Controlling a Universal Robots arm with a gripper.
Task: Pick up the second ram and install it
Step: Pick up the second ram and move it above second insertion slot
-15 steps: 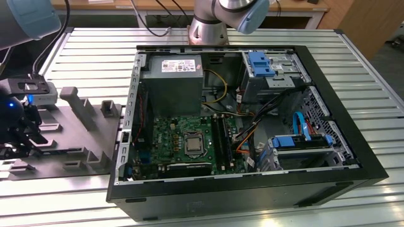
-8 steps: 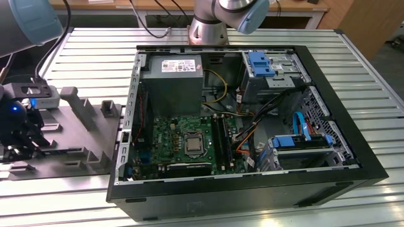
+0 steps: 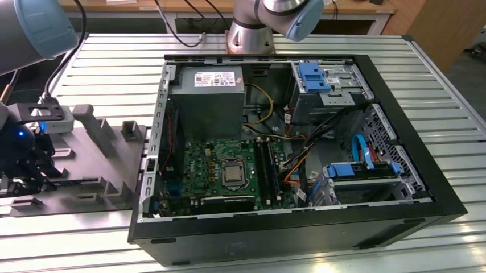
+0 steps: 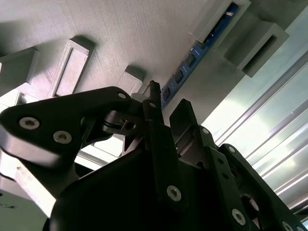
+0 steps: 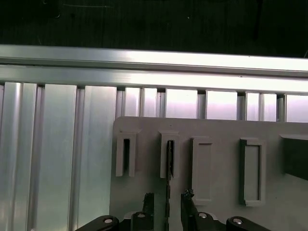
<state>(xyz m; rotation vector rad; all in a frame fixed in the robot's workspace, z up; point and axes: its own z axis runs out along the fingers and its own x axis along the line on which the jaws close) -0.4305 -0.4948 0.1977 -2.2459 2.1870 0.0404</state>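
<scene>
The second ram (image 5: pixel 169 159) stands on edge in a slot of the grey holder plate (image 5: pixel 221 127). In the second wrist view it is a thin dark-blue stick (image 4: pixel 202 45) with small chips, sunk in its slot. My gripper (image 5: pixel 167 197) is open, with one black finger (image 5: pixel 148 201) on each side of the stick's near end and a gap to each. In the exterior view, my gripper (image 3: pixel 23 170) hangs over the holder plate (image 3: pixel 99 165) at the exterior view's far left, outside the computer case.
The open black computer case (image 3: pixel 296 227) lies on a slatted aluminium table (image 3: pixel 106 62). Inside are the green motherboard (image 3: pixel 220 170), long black memory slots (image 3: pixel 263 162), a grey power-supply box (image 3: pixel 206 94), cables and blue drive brackets (image 3: pixel 313 77). The arm's base (image 3: pixel 251 31) stands behind the case.
</scene>
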